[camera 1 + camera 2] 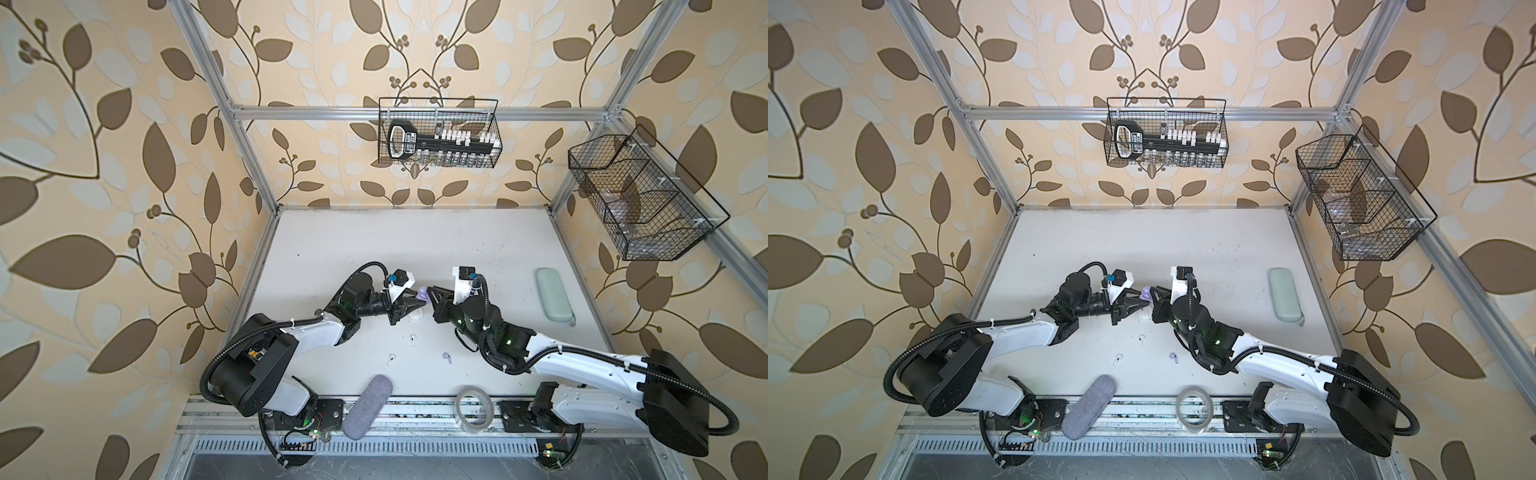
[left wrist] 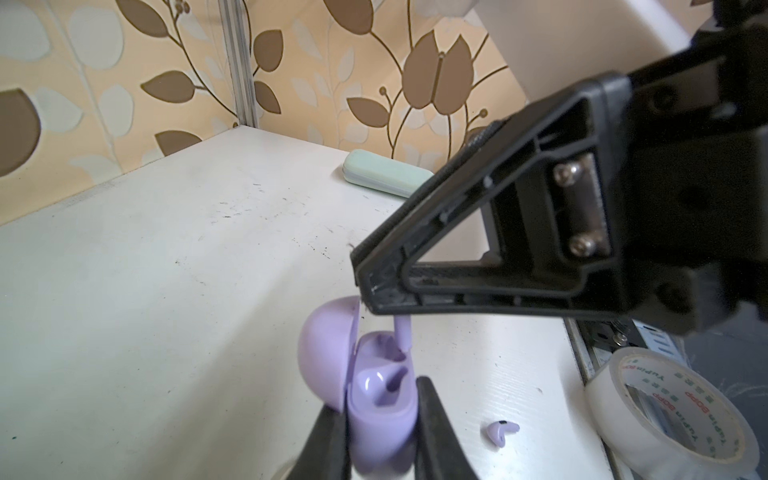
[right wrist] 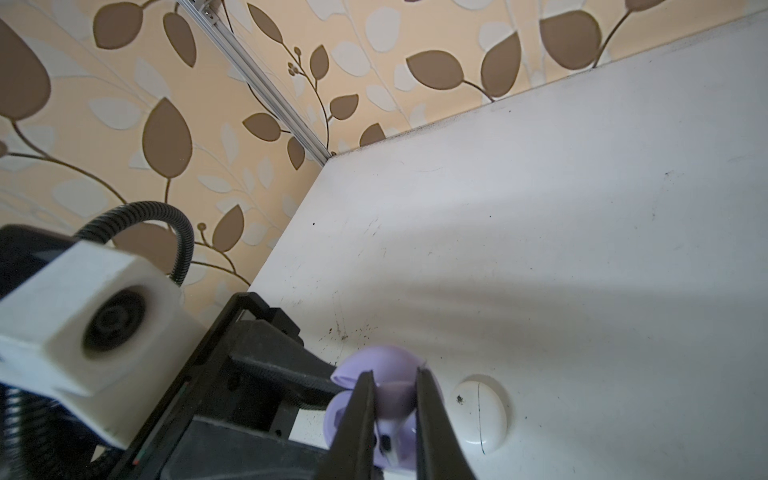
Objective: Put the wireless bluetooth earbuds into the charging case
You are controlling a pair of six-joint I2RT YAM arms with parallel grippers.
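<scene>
My left gripper is shut on the lilac charging case, held above the table with its lid open. My right gripper is shut on a lilac earbud. The earbud's stem points down into a socket of the case. In both top views the two grippers meet at the case mid-table. A closed white case lies on the table beside them. Two white earbuds and a lilac earbud lie loose nearer the front.
A mint glasses case lies at the right. A grey glasses case and a tape roll sit at the front edge. Wire baskets hang on the back and right walls.
</scene>
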